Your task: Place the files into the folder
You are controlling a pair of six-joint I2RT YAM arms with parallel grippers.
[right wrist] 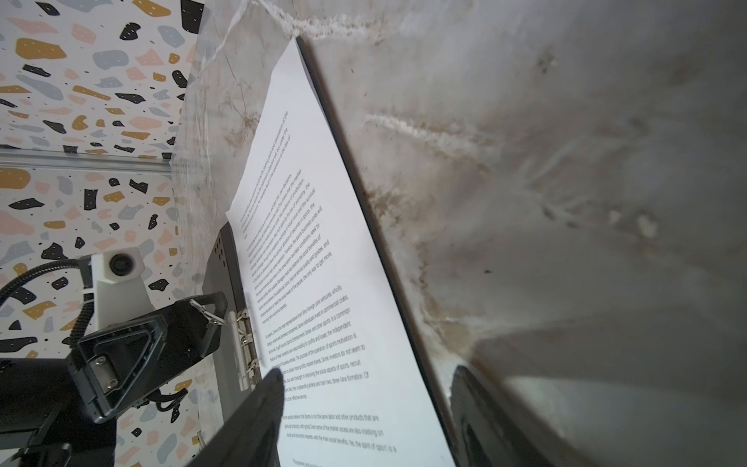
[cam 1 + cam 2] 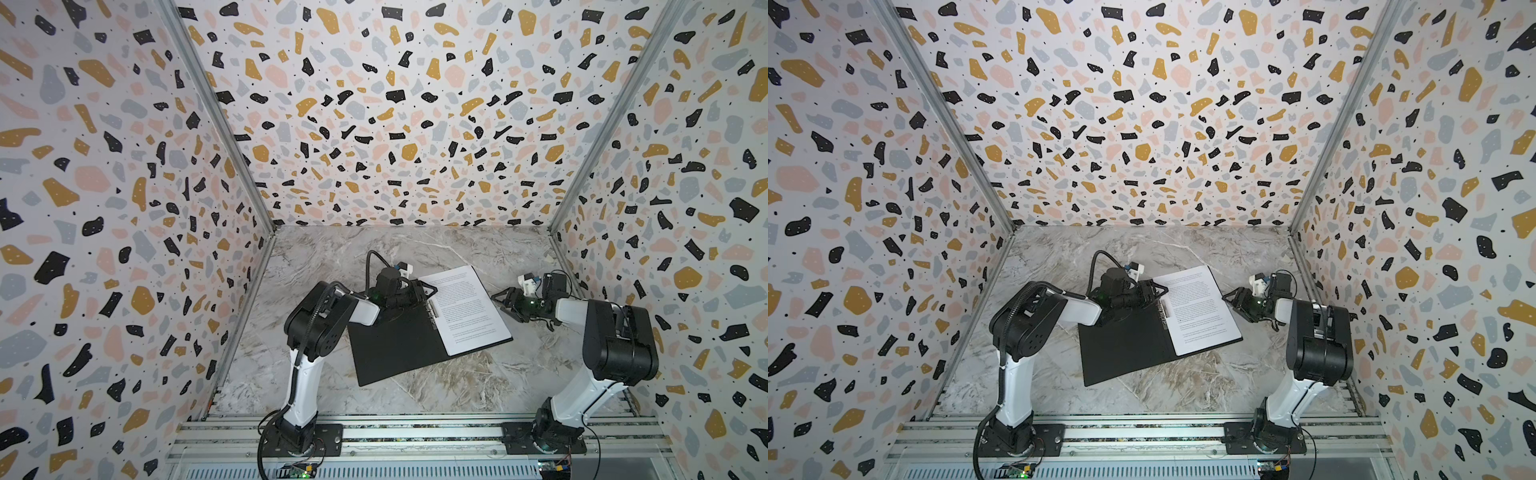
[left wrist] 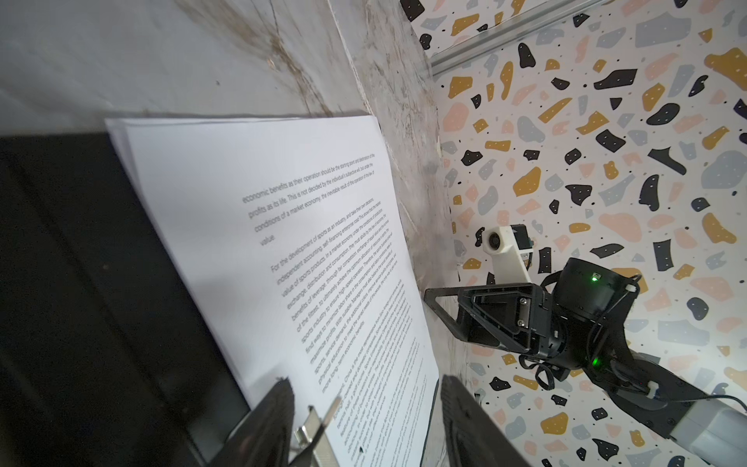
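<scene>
The files (image 2: 465, 305) sit stacked on the right leaf of the open, black-lined folder (image 2: 395, 353) on the marble table (image 2: 415, 399), left gripper (image 2: 428, 289) spread loose and empty over the metal spine clip (image 2: 432, 311), right gripper (image 2: 505, 306) gaping, holding nothing, just beside the sheets' outer edge.

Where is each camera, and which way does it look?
Both top views: high above, looking down at the table; left claw, right claw and arms show.
Left wrist: on left arm, facing across the files to the right claw; own tips show.
Right wrist: on right arm, facing across the files to the left claw; own tips show.
Shared: both wrists see files and folder.
</scene>
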